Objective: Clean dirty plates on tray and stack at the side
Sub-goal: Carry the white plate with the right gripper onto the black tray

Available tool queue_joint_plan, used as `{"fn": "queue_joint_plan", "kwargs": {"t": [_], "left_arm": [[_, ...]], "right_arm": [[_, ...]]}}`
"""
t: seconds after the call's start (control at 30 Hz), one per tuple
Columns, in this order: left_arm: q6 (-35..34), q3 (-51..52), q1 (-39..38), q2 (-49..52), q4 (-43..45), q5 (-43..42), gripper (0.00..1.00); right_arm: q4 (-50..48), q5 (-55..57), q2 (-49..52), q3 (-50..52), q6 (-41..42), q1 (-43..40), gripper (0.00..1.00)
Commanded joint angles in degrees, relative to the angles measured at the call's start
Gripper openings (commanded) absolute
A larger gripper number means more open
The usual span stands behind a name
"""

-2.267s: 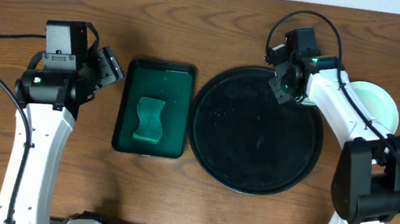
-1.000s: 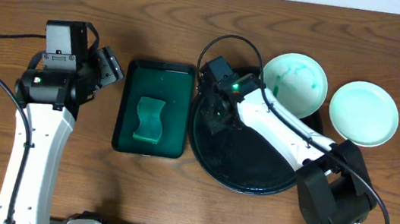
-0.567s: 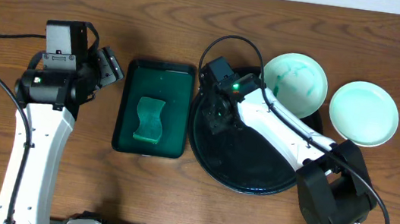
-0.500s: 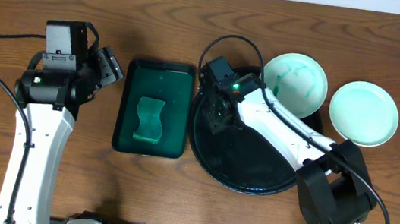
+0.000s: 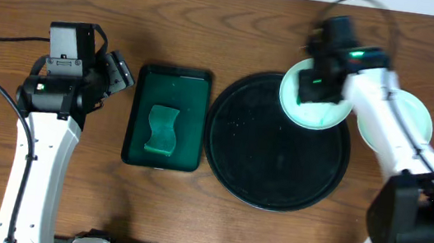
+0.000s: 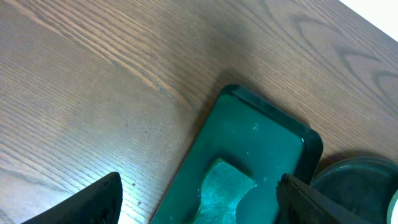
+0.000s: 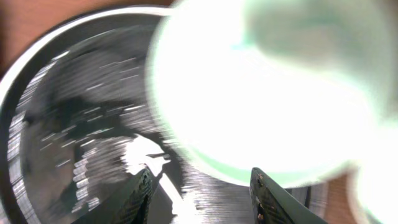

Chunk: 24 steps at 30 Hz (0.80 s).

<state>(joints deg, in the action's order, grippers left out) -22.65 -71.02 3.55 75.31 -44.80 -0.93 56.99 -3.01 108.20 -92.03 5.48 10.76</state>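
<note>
The round black tray [image 5: 263,152] lies right of centre. A white plate [image 5: 317,116] with a pale green tint rests over the tray's back right rim. My right gripper [image 5: 314,85] hovers above this plate and hides much of it. In the blurred right wrist view the gripper [image 7: 202,194] stands open with nothing between its fingers, the plate [image 7: 267,81] ahead and the tray [image 7: 81,124] below. A second plate [image 5: 418,121] lies on the table to the right, partly under the arm. My left gripper [image 5: 121,72] is open, left of the green tray.
A dark green rectangular tray [image 5: 191,93] holding a green sponge [image 5: 162,129] stands between the arms. The left wrist view shows that tray [image 6: 261,134], the sponge [image 6: 227,186] and the black tray's rim [image 6: 357,177]. Bare wood lies around.
My right arm swung from the left part of the black tray to above the plate at its back right, and its jaws opened. The left arm has not moved.
</note>
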Motion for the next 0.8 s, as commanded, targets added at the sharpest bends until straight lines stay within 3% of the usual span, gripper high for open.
{"fn": "queue_joint_plan", "kwargs": {"t": [0.0, 0.23, 0.57, 0.77], "left_arm": [[-0.1, -0.7, 0.2, 0.0, -0.1, 0.5, 0.80], [-0.1, -0.7, 0.2, 0.0, -0.1, 0.5, 0.80], [-0.1, -0.7, 0.2, 0.0, -0.1, 0.5, 0.80], [-0.1, -0.7, 0.2, 0.0, -0.1, 0.5, 0.80]], "right_arm": [[-0.6, -1.1, -0.7, -0.5, 0.2, -7.1, 0.49], [-0.9, -2.1, -0.5, 0.4, -1.0, -17.0, 0.53], [-12.6, -8.7, -0.5, 12.4, -3.3, -17.5, 0.53], [-19.8, -8.9, -0.5, 17.7, -3.1, -17.4, 0.47]]}}
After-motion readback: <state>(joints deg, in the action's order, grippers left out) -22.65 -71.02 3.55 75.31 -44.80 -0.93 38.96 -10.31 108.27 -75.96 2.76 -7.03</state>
